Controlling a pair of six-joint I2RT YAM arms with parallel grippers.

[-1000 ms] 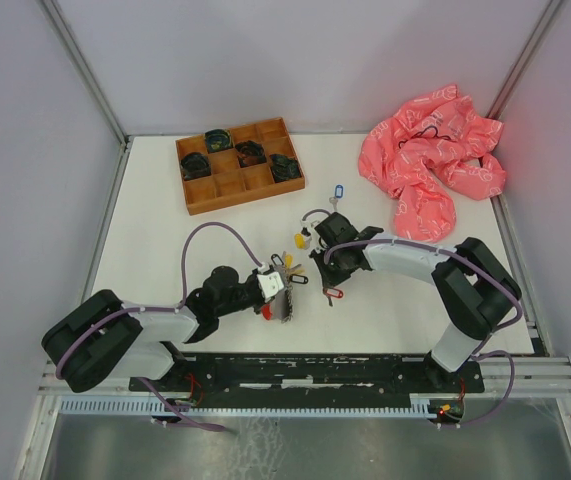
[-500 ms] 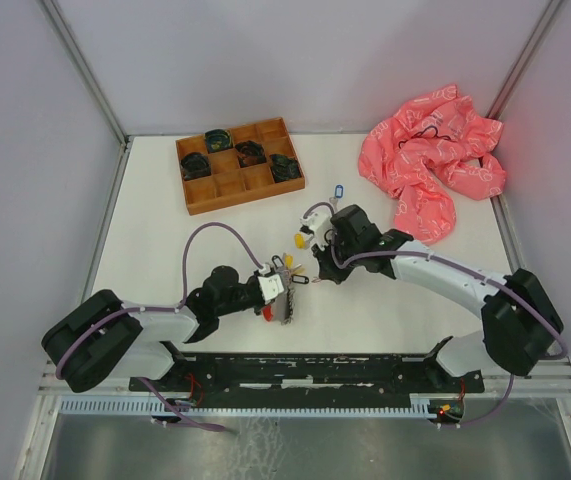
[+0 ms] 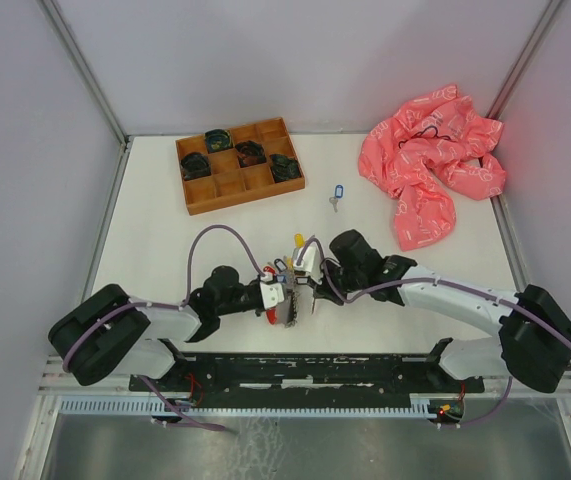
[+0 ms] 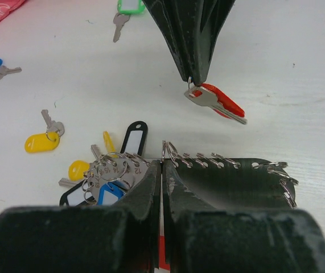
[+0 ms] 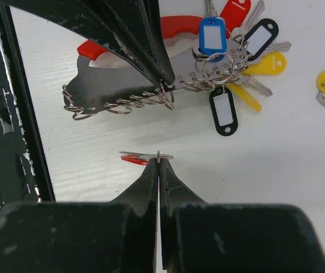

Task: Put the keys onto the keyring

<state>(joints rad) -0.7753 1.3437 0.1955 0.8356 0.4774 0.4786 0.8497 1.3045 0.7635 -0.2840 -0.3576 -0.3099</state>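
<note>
right claw [image 3: 311, 298] has turned and risen over the middle of the worktop [image 3: 155, 250], and now hangs just beside the left claw [image 3: 285, 302]; a second ago it was lower, in nearly the same place. its fingers are pressed together on the small ring of the red-tagged key [image 4: 218, 102], which comes along with it and dangles from the tips above the surface. the left claw has barely shifted: it stays pinched together on the keyring [image 5: 199, 74], gripping the edge of its flat silvery plate where a row of little split rings begins, with the bunch of tagged keys [image 5: 223, 111] and the red loop [image 5: 176, 25] fanned out on the worktop beside it. so the carry looks done and the threading is not: in both wrist views the red key's ring sits near the plate's rings but clearly apart from them, with nothing hooked. i judge the next step to be the delicate one, easing that small ring into a split ring while the left claw holds the plate steady. other keys wait well apart: the blue-tagged key [image 3: 337, 192] toward the back, and a green-tagged key [image 4: 129, 7] beyond the right claw.
</note>
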